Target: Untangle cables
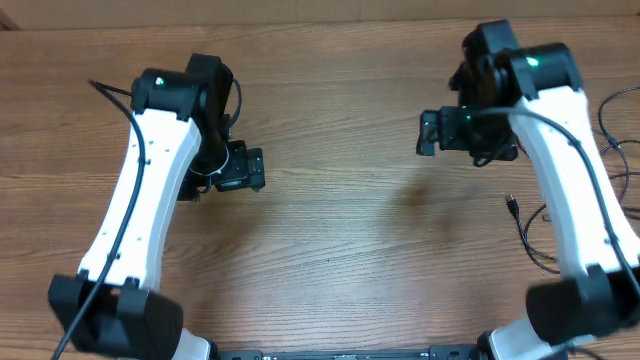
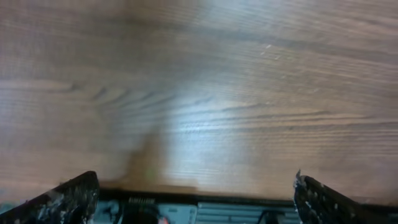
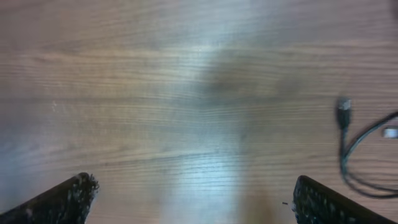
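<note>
The left gripper [image 2: 194, 183] and the right gripper [image 3: 193, 183] stand wide and empty, apart from the cables [image 3: 342, 115], presumably ready to take a strand.

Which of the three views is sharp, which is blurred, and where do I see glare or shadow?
Overhead: sharp and evenly lit, with a faint shadow on the table. Left wrist: soft focus, pale glare mid-frame. Right wrist: blurred, glare low in the middle; the cable looks fuzzy.
</note>
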